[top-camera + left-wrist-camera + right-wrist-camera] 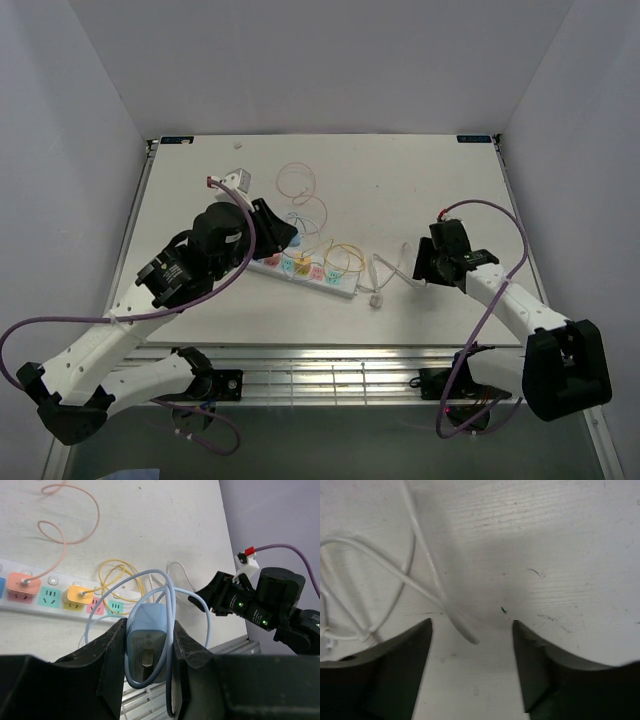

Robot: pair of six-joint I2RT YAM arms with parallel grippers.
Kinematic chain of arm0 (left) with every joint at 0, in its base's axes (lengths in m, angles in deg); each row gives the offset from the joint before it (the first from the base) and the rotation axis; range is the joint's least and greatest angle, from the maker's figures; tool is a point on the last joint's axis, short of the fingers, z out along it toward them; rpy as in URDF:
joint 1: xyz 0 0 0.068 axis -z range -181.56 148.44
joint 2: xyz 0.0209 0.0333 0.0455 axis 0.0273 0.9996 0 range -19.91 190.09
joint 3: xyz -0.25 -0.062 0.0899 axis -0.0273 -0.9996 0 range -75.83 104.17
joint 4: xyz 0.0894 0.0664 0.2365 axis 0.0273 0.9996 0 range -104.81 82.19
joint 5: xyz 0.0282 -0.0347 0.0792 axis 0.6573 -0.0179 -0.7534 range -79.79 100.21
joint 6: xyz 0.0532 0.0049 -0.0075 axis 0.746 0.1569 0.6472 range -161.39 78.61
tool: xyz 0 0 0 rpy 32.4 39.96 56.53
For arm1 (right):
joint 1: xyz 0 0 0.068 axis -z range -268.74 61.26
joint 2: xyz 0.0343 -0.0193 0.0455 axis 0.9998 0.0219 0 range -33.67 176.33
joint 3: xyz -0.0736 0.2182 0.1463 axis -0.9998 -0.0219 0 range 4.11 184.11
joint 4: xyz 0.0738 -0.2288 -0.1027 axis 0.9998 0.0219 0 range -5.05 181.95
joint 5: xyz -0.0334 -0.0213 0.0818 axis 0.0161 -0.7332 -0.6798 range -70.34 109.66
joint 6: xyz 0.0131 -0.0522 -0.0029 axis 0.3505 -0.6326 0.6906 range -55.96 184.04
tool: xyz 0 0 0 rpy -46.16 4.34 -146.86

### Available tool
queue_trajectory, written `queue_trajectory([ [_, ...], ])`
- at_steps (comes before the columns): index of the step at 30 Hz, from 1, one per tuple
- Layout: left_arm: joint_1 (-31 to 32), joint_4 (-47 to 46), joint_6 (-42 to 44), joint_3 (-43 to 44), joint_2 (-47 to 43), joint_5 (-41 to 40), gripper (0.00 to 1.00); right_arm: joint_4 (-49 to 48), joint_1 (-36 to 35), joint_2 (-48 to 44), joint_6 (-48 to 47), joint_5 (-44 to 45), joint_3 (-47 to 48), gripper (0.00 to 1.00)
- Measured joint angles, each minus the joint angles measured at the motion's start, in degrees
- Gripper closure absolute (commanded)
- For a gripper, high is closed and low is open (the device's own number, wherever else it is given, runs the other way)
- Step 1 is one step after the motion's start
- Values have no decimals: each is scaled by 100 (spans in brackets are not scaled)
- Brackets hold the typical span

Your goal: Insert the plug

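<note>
Now, starting from the bench's left side, the left gripper (268,228) hangs over the left end of the power strip (340,286), which lies slantwise around the middle of the bench, a little nearer the near edge than the far one. Its jaws are pinching the blue plug (147,650) by its two flat sides, so the plug is held in the air above the strip and is not yet seated. The blue cable (170,595) loops loosely around the plug body and over the fingers. On the strip, an orange plug (22,585) and a yellow plug (77,594) already occupy sockets, with a teal socket (50,596) free between them. The blue plug looks like a small, rigid plastic block, light and smooth-walled, so it could twist or slide in the pads if pushed off-axis. The present side grip seems right, provided the prong face stays clear, though the prongs themselves are not visible. The soft cable will likely drag and may snag on the neighbouring leads. Further right, toward the bench's right edge, the right gripper (471,625) sits low over the bare bench with its jaws spread, holding nothing, and a white cable (461,629) lies between them.
</note>
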Motion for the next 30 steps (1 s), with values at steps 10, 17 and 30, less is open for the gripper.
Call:
queue_trajectory([
  [10, -2, 533, -11, 560, 299, -1029, 100, 96, 310, 2188, -437, 479, 1386, 92],
  [17, -74, 597, -2, 612, 573, -1088, 100, -269, 846, 3899, -942, -284, 4374, 46],
  [30, -118, 472, -13, -387, 85, -669, 100, -909, -195, 1858, -2330, -1749, 2251, 10],
])
